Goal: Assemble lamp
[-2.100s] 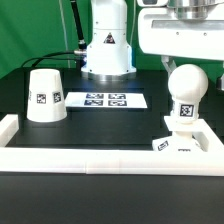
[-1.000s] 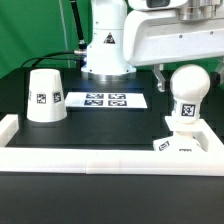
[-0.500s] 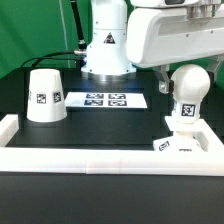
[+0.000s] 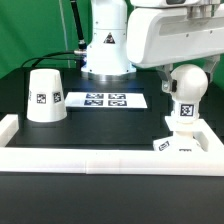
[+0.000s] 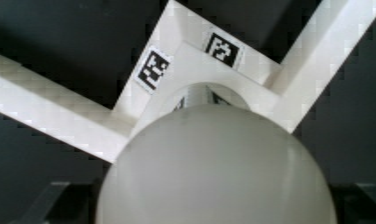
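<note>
The lamp is in three white parts, and all look like light, stiff, hollow plastic with a smooth matt skin. I judge none of them fragile. They are likely slippery under hard pads, the round one most of all.

The bulb (image 4: 186,88) is a ball on a short neck, with a black-and-white tag on its front. It stands upright on the low square base (image 4: 181,143). This pair sits well off the marker board (image 4: 105,100), past its end toward the exterior view's right and nearer the camera than the board. A hold across the ball's widest part should keep it from squirting out. Higher or lower, the curve would push the pads off.

The shade (image 4: 45,97) is a larger tapered cup standing mouth down, just beside the marker board's other end, toward the exterior view's left. It carries tags on its wall. Because it tapers, I would take it across the narrow closed end, where the walls are nearest to parallel.

The gripper (image 4: 182,68) hangs right over the bulb, on the same side of the marker board. In the wrist view the ball fills the lower middle of the frame. Dark blurred shapes on either side of it may be the fingers (image 5: 50,203), but I cannot tell whether they are spread or pressing on it.
</note>
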Motion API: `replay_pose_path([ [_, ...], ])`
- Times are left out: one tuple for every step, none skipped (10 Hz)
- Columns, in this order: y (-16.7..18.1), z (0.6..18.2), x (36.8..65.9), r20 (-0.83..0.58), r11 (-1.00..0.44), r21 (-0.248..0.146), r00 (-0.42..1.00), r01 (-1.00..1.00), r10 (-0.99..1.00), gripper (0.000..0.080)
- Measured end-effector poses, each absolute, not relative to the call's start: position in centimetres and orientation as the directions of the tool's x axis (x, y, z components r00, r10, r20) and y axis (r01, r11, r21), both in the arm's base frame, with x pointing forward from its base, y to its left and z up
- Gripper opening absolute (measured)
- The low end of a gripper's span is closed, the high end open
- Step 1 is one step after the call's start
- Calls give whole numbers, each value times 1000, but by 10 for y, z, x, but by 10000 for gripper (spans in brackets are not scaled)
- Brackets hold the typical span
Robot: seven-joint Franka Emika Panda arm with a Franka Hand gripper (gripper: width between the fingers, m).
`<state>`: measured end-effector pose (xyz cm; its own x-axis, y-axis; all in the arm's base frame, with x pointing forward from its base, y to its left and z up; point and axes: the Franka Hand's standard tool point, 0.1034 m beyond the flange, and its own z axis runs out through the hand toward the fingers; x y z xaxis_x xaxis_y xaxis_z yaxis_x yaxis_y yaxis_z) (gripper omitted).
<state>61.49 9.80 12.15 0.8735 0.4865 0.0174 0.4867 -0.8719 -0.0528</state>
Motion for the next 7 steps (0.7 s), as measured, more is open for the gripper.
replay_pose_path([
  [98,121,615,15,-917,-57,919,394,394,577],
  [98,121,614,8,-965,-58,966,257,257,577],
  [98,121,612,-3,-993,-57,995,101,102,578],
  [98,121,611,-13,-998,-59,999,-36,-36,578],
  [97,121,611,-22,-981,-58,983,-185,-184,579],
  [97,121,611,-27,-967,-55,968,-250,-249,579],
  [97,121,611,-31,-951,-55,952,-305,-303,579],
])
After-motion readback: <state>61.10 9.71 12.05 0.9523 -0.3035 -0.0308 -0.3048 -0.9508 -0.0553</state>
